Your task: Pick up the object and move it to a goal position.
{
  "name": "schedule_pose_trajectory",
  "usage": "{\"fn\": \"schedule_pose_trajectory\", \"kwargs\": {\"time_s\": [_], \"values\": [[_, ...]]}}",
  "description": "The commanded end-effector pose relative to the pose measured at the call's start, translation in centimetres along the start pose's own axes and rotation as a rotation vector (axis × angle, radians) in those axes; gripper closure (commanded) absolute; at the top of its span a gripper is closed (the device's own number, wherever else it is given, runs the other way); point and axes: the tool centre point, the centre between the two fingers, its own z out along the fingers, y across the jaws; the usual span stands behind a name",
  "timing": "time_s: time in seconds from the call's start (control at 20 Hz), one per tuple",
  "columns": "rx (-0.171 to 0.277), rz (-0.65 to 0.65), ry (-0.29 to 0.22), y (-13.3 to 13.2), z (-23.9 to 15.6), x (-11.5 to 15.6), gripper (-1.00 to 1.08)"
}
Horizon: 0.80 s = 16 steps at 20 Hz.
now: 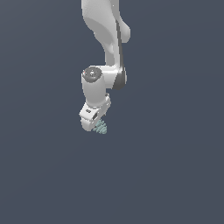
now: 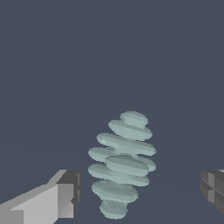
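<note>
You've got the object (image 2: 122, 165) sitting between the fingers (image 2: 65, 192) of the gripper (image 2: 140, 194), touching neither. In the exterior view it sits just beside the gripper (image 1: 93, 126), toward that view's right.

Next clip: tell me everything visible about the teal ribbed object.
The object is a small pale teal-green lump of stacked rounded discs, matte, widest mid-stack and tapering to both ends. In the wrist view it sits between the open claw's fingers, with gaps on both sides. In the exterior view it peeks out beside the claw.
</note>
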Motion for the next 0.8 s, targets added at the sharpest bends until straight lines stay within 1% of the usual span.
{"fn": "schedule_pose_trajectory", "kwargs": {"time_s": [0.0, 0.4, 0.75], "values": [[0.002, -0.047, 0.000, -0.16, 0.38, -0.36, -0.92], [0.008, -0.135, 0.001, -0.49, 1.11, -1.08, -0.92], [0.008, -0.146, 0.001, -0.54, 1.25, -1.18, -0.92]]}}
